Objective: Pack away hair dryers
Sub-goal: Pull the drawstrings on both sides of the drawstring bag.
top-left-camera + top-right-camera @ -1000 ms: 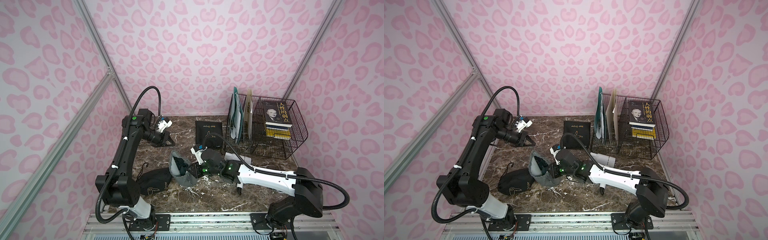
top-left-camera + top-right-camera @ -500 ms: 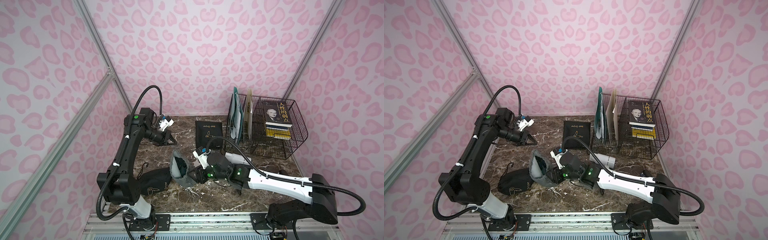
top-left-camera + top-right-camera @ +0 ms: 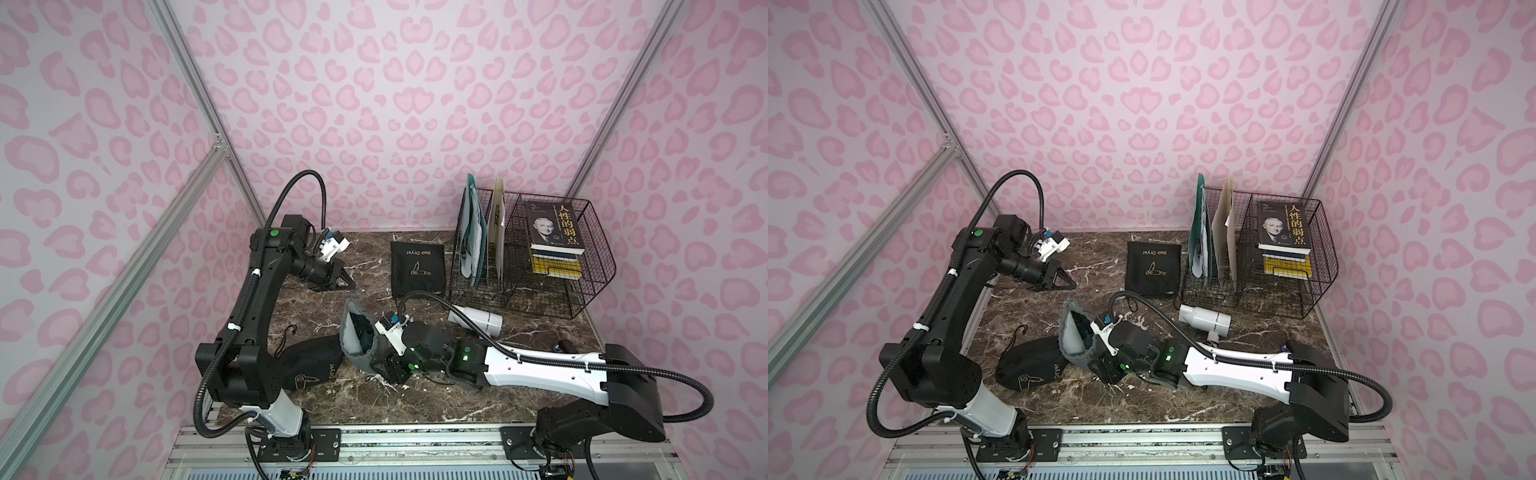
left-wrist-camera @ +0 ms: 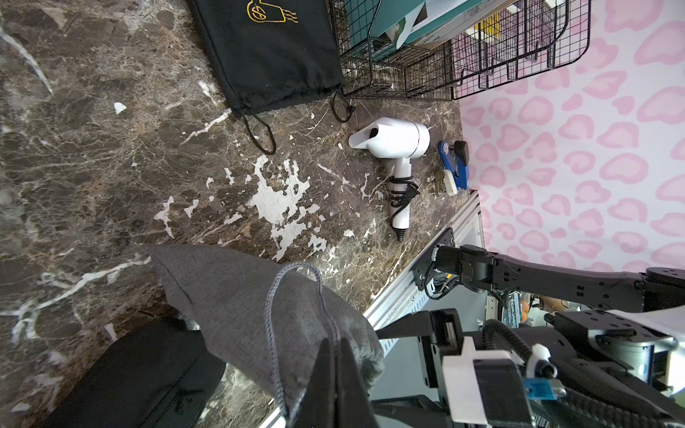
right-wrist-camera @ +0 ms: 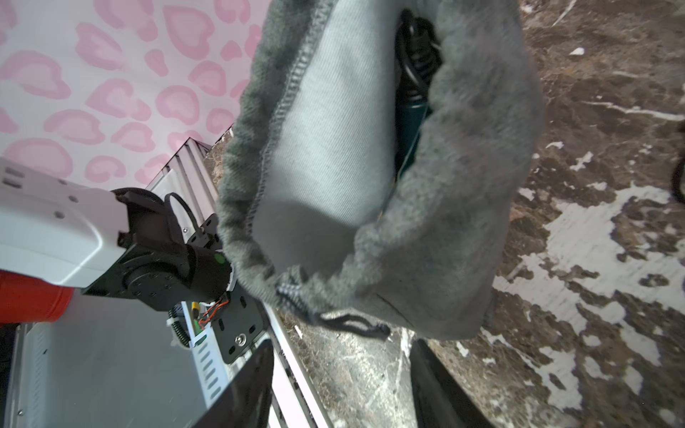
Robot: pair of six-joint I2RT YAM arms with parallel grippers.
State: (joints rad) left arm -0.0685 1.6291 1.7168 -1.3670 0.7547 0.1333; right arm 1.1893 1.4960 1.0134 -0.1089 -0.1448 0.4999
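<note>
My right jaws stand spread low over the counter (image 5: pixel 593 148), just short of the grey pouch (image 5: pixel 463 185), gripping nothing. A teal hair dryer (image 5: pixel 409 118) with its cord sits inside that pouch's open mouth. The white hair dryer (image 3: pixel 478 321) lies beside the wire rack (image 3: pixel 540 299). My left jaws are pressed together, empty, well apart.

Marble table (image 3: pixel 353 401) bears 3 pouches (image 3: pixel 417 270), 1 white hair dryer (image 3: pixel 478 322), 1 wire rack (image 3: pixel 595 266).

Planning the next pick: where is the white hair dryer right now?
In both top views the white hair dryer lies on the right side of the table, just in front of the wire rack and right of the grey pouch.
</note>
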